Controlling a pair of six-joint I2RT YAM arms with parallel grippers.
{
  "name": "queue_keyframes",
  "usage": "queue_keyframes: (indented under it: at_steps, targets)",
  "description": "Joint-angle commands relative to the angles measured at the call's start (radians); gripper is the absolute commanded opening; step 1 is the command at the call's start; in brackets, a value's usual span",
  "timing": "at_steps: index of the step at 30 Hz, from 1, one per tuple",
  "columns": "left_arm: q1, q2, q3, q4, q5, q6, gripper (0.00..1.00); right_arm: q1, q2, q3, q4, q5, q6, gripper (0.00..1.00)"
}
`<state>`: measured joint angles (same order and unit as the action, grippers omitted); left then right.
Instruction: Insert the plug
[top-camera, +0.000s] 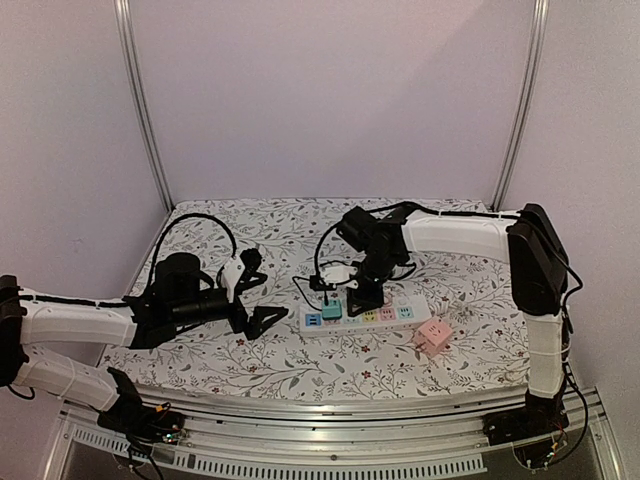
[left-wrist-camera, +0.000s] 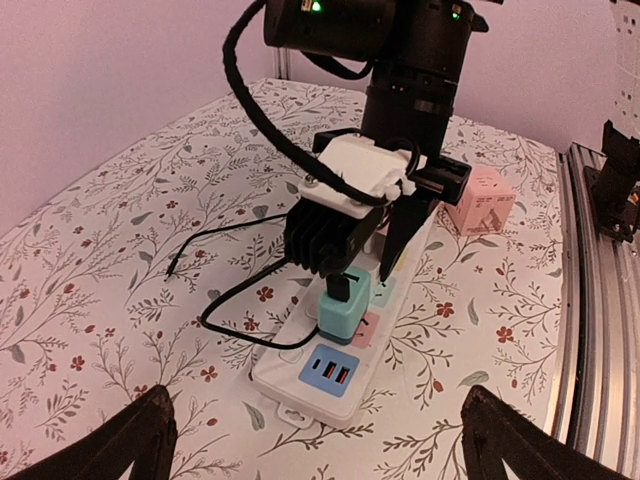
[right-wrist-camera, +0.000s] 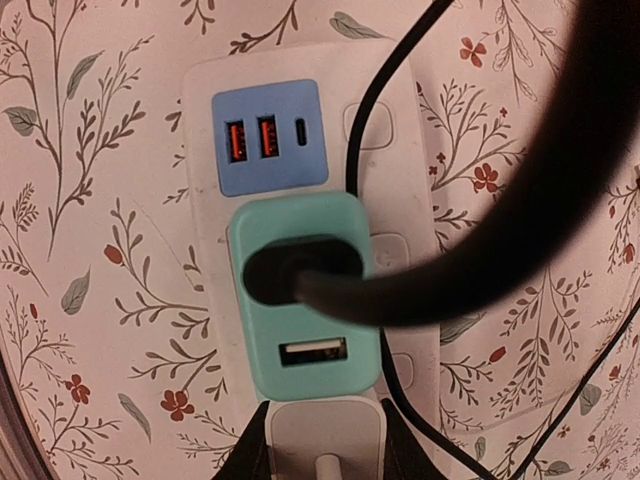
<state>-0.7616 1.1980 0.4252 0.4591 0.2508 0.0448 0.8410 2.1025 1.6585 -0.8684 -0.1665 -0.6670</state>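
A white power strip with coloured socket panels lies mid-table; it also shows in the left wrist view and the right wrist view. A teal charger with a black cable is plugged in beside the blue USB panel. My right gripper is shut on a white plug, held over the strip right against the teal charger. How deep the plug sits is hidden. My left gripper is open and empty, a little left of the strip's end.
A pink cube adapter lies on the floral tablecloth right of the strip, also in the left wrist view. The black cable loops on the cloth behind the strip's left end. A metal rail runs along the near table edge.
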Motion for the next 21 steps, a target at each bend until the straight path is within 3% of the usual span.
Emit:
queue_keyframes:
  at_steps: [1,18,21]
  targets:
    - [-0.018,-0.007,-0.019,0.013,0.004,0.012,1.0,0.012,0.145,-0.039,-0.03,0.146,0.027,0.05]
    - [-0.028,-0.009,-0.025,0.019,0.008,0.019,0.99,0.023,0.025,0.04,0.013,0.022,0.107,0.47]
    - [-0.028,-0.013,-0.025,0.014,0.007,0.022,0.99,0.026,0.007,0.041,0.03,0.002,0.12,0.51]
